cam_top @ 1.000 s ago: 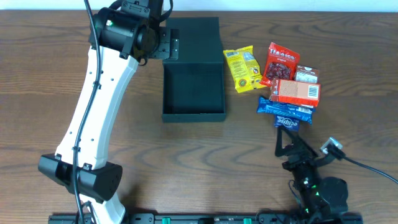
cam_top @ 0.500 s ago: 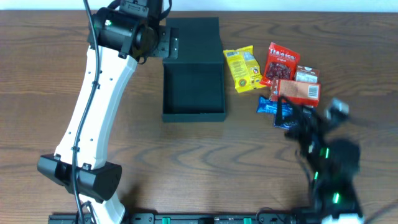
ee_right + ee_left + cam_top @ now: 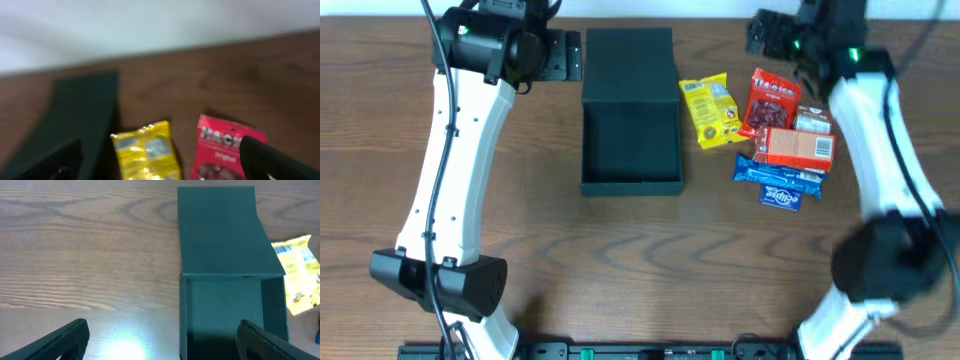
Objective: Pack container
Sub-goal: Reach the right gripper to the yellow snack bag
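While its hinged flap lies folded back flat toward the tabletop's far edge, the container (image 3: 630, 150), a matte dark green-black rectangular cardboard box with crisp straight walls, sits open near the middle of that edge on the glossy wood-grain tabletop (image 3: 620, 260). Between it and the right edge lie a crinkly yellow packet (image 3: 710, 110), a shiny red packet (image 3: 770, 98), a stiff orange-red carton (image 3: 796, 148) and blue wrappers (image 3: 778, 180). The left gripper (image 3: 162, 342) and right gripper (image 3: 162, 162) both stand spread wide.
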{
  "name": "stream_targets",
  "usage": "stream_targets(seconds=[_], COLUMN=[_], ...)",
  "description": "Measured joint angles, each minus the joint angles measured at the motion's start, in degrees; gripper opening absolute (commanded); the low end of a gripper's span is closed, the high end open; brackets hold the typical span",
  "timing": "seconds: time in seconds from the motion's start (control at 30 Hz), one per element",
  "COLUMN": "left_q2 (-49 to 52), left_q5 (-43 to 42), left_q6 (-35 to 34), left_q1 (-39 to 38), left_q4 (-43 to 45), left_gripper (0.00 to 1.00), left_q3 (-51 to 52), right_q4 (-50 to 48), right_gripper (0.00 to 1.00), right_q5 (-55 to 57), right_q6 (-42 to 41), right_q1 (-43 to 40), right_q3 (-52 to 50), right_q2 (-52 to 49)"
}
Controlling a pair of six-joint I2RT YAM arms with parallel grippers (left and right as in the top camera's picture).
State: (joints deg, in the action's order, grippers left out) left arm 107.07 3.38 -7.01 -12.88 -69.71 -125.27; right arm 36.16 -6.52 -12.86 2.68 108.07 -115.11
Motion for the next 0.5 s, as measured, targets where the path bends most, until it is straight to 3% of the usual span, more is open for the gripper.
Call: stream_targets(seconds=[0.2,0.5], left_q2=[0.0,0.0], left_q5=[0.0,0.0], left_q6=[0.0,0.0], left_q1=[1.5,2.6], left_q4=[0.9,1.0], left_gripper=[0.95,0.95], left_q3=[0.0,0.0], right_q4=[9.0,15.3], right_gripper=[0.99,0.99], right_q5=[-0.6,-4.7], right_q6=[8.7,19.4], right_q1=[1.2,3.7], right_q3=[13.3,14.1], right_q2=[-14.8,-20.2])
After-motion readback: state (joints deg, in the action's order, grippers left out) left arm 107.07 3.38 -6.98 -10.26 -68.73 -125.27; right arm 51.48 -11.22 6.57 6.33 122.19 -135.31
